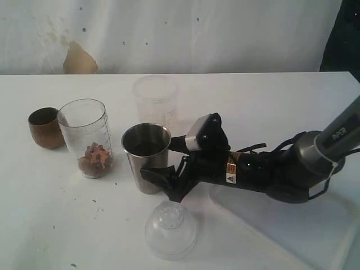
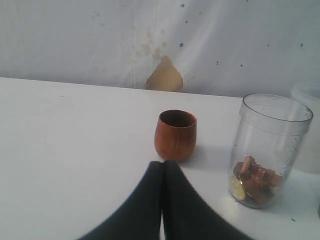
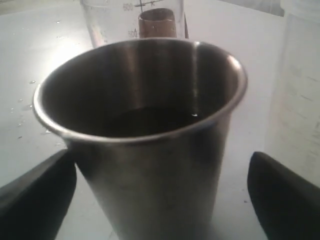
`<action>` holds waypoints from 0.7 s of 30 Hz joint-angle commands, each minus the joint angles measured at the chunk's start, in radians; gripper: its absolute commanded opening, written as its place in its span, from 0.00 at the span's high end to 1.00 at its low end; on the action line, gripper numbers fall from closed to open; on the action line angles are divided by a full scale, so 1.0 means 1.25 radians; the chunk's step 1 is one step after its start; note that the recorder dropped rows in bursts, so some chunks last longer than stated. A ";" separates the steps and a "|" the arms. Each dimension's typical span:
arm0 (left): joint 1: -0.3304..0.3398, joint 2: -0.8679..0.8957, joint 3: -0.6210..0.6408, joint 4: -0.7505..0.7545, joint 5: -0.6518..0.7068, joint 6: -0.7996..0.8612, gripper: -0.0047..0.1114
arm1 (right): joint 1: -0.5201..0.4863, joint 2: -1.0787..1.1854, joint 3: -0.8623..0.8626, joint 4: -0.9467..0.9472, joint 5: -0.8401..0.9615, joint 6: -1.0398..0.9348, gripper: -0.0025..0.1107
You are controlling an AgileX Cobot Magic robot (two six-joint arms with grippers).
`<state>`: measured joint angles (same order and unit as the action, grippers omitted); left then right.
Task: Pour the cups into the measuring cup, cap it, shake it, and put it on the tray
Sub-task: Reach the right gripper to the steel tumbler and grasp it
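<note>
Fingers of the low-reaching right arm stand wide around the untouched steel tumbler; left fingers pressed together, empty.

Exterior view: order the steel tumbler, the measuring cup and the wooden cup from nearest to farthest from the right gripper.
1. steel tumbler: mid-table, standing between the open jaws of the right gripper.
2. measuring cup: left of the tumbler, with brown bits in its bottom.
3. wooden cup: farthest left, just past the measuring cup.
</note>
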<state>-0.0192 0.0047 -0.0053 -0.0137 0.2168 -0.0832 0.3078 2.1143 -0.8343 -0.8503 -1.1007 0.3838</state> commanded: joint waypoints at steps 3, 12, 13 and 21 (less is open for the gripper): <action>-0.005 -0.004 0.004 0.003 -0.006 -0.001 0.96 | 0.046 0.032 -0.039 0.005 -0.002 0.005 0.23; -0.005 -0.004 0.004 0.003 -0.006 -0.001 0.96 | 0.058 0.059 -0.060 0.048 0.001 0.004 0.27; -0.005 -0.004 0.004 0.003 -0.006 -0.001 0.96 | 0.058 0.059 -0.060 0.053 0.001 0.004 0.29; -0.005 -0.004 0.004 0.003 -0.006 -0.001 0.96 | 0.070 0.059 -0.086 0.040 0.001 0.000 0.39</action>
<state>-0.0192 0.0047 -0.0053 -0.0137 0.2168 -0.0832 0.3829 2.1885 -0.9224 -0.7956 -1.0865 0.3856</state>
